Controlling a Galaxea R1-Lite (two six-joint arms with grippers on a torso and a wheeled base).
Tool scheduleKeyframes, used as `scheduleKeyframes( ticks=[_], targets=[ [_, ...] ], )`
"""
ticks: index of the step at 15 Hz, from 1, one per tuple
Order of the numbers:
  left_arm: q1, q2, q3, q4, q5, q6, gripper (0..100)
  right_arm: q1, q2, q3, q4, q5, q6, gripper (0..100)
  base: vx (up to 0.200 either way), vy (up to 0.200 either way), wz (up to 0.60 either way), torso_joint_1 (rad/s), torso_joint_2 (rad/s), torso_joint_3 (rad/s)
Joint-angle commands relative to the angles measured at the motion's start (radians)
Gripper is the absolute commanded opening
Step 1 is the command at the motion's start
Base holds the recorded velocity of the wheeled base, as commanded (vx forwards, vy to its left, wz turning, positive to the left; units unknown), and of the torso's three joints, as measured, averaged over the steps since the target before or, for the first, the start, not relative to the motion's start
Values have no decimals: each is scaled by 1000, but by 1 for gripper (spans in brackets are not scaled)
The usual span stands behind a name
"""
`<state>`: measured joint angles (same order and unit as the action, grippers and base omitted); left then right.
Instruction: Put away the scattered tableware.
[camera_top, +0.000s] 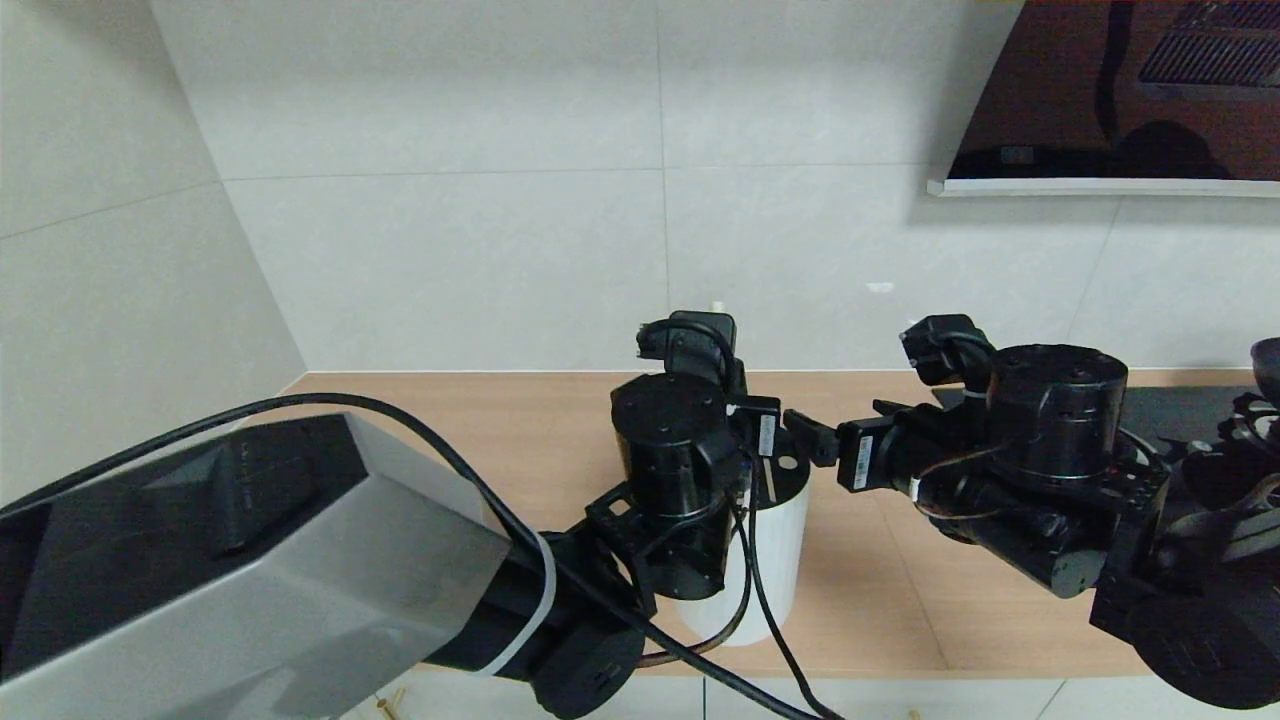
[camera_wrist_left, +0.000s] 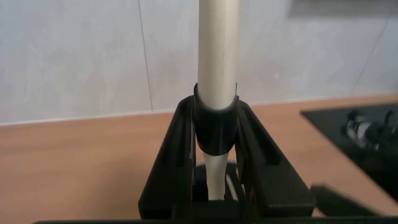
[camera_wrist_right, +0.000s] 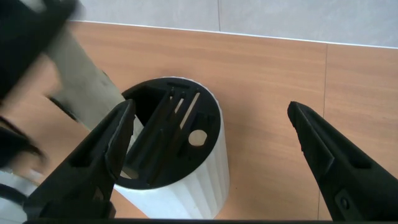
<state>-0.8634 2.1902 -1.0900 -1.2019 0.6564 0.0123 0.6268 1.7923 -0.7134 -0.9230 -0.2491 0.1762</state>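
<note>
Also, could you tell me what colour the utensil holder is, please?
The utensil holder is white with a black slotted top, clearest in the right wrist view.

the utensil holder (camera_top: 775, 560) stands on the desk (camera_top: 450, 420) near its front edge. above it the left pincer (camera_wrist_left: 216, 121) grips an upright handle (camera_wrist_left: 217, 50); the right pincer (camera_wrist_right: 210, 107) hangs just right of it.
</note>
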Motion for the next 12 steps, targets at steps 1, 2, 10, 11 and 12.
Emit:
scheduleKeyframes(
  ticks=[1,2,10,11,12],
  targets=[
    [-2,31,4,1,0,0,0,1,7,0,0,-1,0,100,0,0,0,0,0,0],
    [-3,42,9,2,0,0,0,1,10,0,-2,-1,0,100,0,0,0,0,0,0],
    [-5,46,85,2,0,-2,0,1,10,0,0,-1,0,100,0,0,0,0,0,0],
    [-5,48,90,2,0,-2,0,1,10,0,-2,-1,0,100,0,0,0,0,0,0],
    [-5,49,90,1,0,-2,0,1,10,0,0,-1,0,100,0,0,0,0,0,0]
  ],
)
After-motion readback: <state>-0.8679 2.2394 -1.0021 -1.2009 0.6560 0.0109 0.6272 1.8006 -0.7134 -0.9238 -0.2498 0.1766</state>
